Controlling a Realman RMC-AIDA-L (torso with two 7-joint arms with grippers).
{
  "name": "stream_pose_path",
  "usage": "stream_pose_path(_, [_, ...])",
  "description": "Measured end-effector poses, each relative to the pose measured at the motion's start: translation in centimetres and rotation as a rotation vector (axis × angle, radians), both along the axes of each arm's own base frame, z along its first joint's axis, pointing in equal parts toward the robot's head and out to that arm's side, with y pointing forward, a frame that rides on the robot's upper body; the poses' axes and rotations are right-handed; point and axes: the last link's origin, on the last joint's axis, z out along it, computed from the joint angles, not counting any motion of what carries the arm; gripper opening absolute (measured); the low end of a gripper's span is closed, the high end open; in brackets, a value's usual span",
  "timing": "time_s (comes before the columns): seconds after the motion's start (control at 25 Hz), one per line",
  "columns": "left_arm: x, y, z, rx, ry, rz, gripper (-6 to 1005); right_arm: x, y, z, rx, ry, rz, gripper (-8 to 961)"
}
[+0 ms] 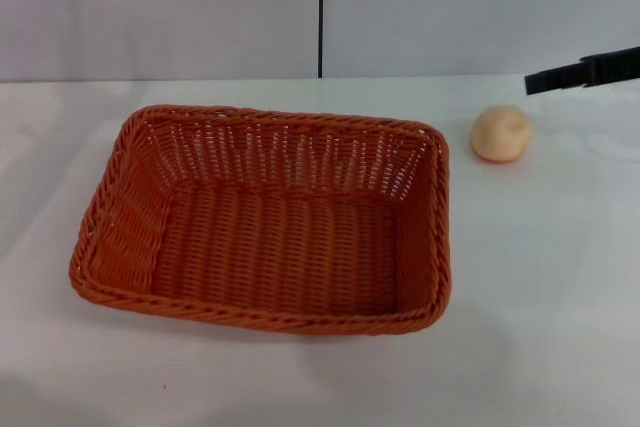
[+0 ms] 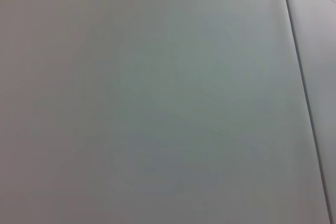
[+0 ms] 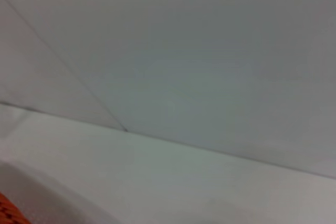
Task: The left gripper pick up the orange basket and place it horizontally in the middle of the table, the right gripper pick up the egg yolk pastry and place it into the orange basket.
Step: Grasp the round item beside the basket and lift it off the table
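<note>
The orange basket [image 1: 265, 219] lies flat and empty on the white table [image 1: 540, 327], its long side across the view, around the middle-left. The egg yolk pastry [image 1: 501, 133] rests on the table to the right of the basket, beyond its far right corner and apart from it. My right gripper [image 1: 585, 72] reaches in from the right edge as a black bar, above and to the right of the pastry, not touching it. A sliver of the basket's orange weave [image 3: 6, 213] shows in the right wrist view. My left gripper is out of view.
A grey wall with a dark vertical seam [image 1: 321, 12] stands behind the table's far edge. The left wrist view holds only the plain wall and a seam line [image 2: 304, 82]. Bare tabletop lies in front of and to the right of the basket.
</note>
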Motion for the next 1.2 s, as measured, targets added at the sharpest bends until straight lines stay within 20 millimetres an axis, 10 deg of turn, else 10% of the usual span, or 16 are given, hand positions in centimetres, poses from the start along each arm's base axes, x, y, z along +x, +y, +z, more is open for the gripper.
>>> stream_pose_path(1.2, [0.4, -0.4, -1.4, -0.037, -0.039, -0.019, 568, -3.0, 0.2, -5.8, -0.139, -0.216, 0.07, 615])
